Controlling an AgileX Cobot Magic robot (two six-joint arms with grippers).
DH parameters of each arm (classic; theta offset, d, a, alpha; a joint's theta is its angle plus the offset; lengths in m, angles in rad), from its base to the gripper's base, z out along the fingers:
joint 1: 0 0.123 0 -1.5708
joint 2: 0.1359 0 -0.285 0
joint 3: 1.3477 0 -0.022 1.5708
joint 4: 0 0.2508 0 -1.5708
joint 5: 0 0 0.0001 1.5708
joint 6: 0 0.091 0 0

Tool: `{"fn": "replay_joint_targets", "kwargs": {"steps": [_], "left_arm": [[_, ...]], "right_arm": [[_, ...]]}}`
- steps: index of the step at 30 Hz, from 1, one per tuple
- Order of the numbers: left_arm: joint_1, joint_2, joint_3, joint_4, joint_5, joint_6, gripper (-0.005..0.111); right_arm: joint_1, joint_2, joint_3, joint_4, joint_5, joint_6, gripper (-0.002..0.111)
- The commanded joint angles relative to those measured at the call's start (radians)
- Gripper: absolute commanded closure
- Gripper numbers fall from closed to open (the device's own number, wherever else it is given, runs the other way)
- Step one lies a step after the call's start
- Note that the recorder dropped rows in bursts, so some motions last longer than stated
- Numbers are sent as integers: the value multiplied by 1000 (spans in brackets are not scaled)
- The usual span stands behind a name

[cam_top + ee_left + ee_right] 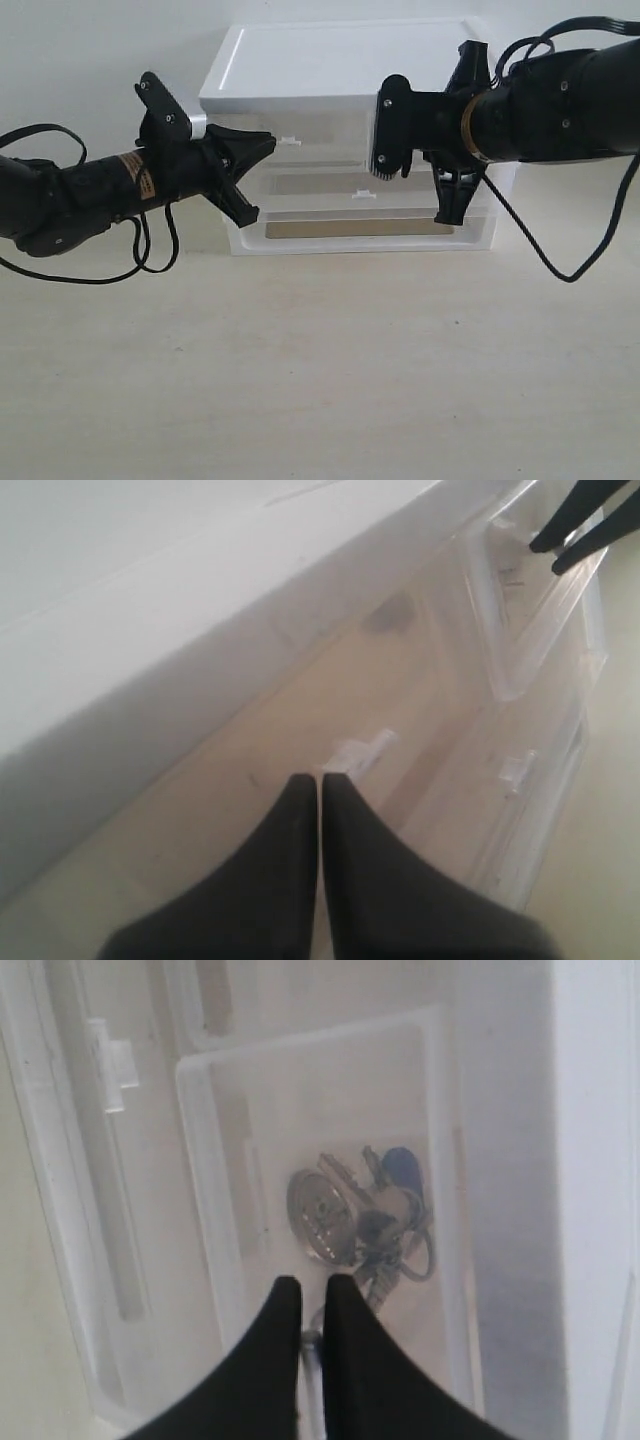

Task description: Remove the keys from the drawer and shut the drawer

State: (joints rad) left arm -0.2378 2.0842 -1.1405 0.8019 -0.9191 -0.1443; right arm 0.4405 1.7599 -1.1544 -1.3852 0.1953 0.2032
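The keys (360, 1215) lie in the pulled-out translucent drawer (200, 1160), with the blue cap (400, 1168) beside the round grey fob (318, 1210). My right gripper (308, 1285) is at the drawer's tab handle, beside the bunch. Its fingers are nearly together with the clear tab handle (310, 1345) showing in the narrow gap. In the exterior view the right gripper (452, 195) points down at the cabinet's right front and hides the drawer. The left wrist view shows the open drawer (520, 630) from the side. My left gripper (320, 780) is shut and empty, close to the cabinet's left front (248, 178).
The white cabinet (330, 70) stands at the back of a pale table (320, 380). The left top drawer's tab handle (290, 140) and the full-width drawer's tab (363, 193) face forward. Black cables trail from both arms.
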Motion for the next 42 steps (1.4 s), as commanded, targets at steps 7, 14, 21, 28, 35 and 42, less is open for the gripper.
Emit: {"fn": "replay_joint_targets", "kwargs": {"steps": [7, 14, 21, 28, 35, 42], "left_arm": [[-4, 66, -80, -327, 205, 30, 102], [-4, 66, -82, -328, 207, 33, 102], [-4, 66, -82, -342, 214, 33, 102], [-4, 54, -72, -342, 217, 33, 102], [-4, -88, 41, -242, 125, 33, 102], [13, -185, 123, -192, 16, 28, 102]], "right_arm": [[-1, -6, 11, 54, -153, 55, 108], [1, -28, 85, 54, -195, 55, 108], [28, -98, 117, 120, -182, 153, 108], [-73, -292, 117, 275, -163, 252, 108], [-438, -291, 93, 464, -204, 487, 108], [-523, -26, 91, 467, -469, 659, 108]]}}
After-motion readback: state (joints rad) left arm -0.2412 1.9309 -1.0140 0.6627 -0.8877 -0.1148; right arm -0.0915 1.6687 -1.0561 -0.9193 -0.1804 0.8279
